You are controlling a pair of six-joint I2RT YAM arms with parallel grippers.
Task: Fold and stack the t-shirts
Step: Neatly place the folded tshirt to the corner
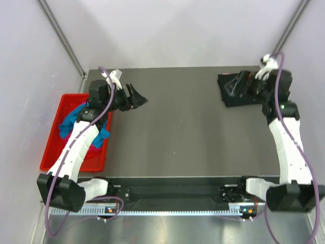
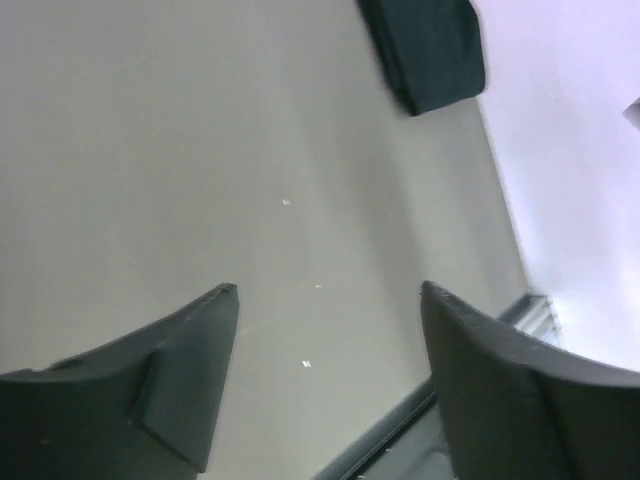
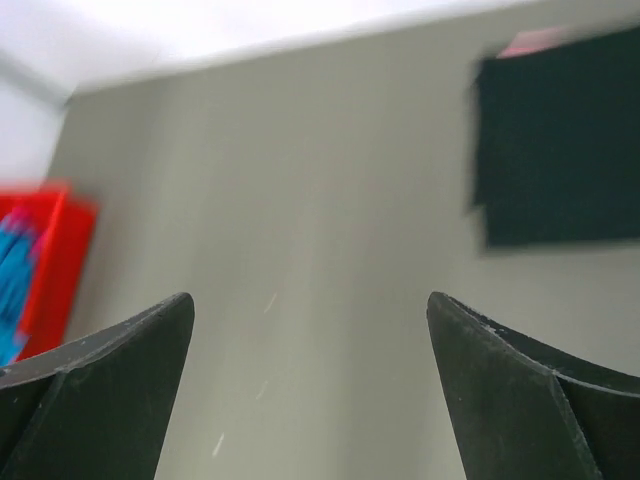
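A folded black t-shirt (image 1: 227, 99) lies at the table's back right. It also shows in the left wrist view (image 2: 425, 50) and the right wrist view (image 3: 560, 140). A blurred pink strip (image 3: 530, 42) shows at its edge. A turquoise t-shirt (image 1: 68, 124) lies crumpled in the red tray, with a bit of magenta cloth (image 1: 94, 151) beside it. My left gripper (image 1: 136, 96) (image 2: 327, 290) is open and empty above bare table, near the tray. My right gripper (image 1: 238, 84) (image 3: 310, 298) is open and empty, raised over the black shirt.
The red plastic tray (image 1: 53, 140) sits at the table's left edge, partly under my left arm; it also shows in the right wrist view (image 3: 60, 250). White walls close in the back and sides. A black rail (image 1: 172, 193) runs along the near edge.
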